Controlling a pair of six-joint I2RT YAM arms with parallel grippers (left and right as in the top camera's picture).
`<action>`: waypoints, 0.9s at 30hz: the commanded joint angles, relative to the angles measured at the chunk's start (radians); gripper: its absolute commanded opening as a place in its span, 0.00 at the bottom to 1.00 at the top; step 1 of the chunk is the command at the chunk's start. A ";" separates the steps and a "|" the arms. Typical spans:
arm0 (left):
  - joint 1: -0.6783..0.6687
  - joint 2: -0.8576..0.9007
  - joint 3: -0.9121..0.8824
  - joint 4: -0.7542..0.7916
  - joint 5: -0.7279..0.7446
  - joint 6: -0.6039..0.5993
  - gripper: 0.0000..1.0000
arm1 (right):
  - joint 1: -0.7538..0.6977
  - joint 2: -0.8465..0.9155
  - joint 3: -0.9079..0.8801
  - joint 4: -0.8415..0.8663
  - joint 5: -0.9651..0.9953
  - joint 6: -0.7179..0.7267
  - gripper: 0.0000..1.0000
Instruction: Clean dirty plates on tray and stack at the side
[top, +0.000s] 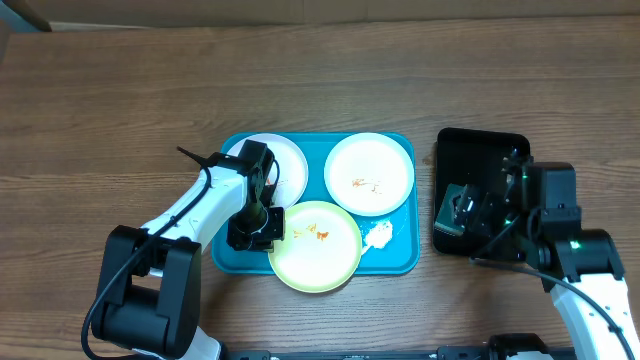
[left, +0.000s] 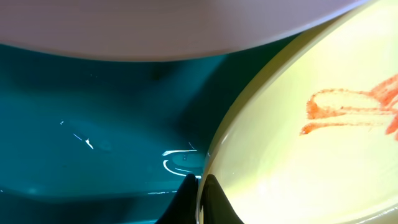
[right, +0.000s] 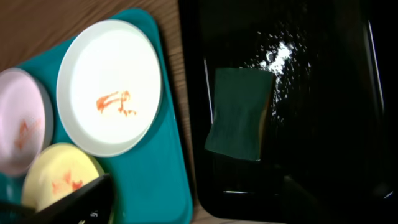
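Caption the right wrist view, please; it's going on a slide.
Green sponge lying in the black tray, beside the turquoise tray holding three smeared plates.

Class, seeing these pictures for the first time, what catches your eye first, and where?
The bright turquoise tray mid-table stands out, carrying two white plates at the back and a yellow-green plate in front, all smeared orange. The left tool seems to pinch that plate's left rim. To the right, a green sponge lies in a glossy black tray.

Black tray (right: 323, 143) — green sponge (right: 239, 113) inside
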 joint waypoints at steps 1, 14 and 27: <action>-0.008 0.006 0.019 0.008 -0.006 -0.007 0.04 | -0.001 0.051 0.006 0.010 0.018 0.011 0.68; -0.008 0.006 0.019 0.005 -0.006 -0.007 0.04 | -0.001 0.324 0.006 0.122 0.063 0.109 0.63; -0.008 0.006 0.019 0.008 -0.006 -0.007 0.04 | -0.001 0.484 0.007 0.183 0.084 0.175 0.58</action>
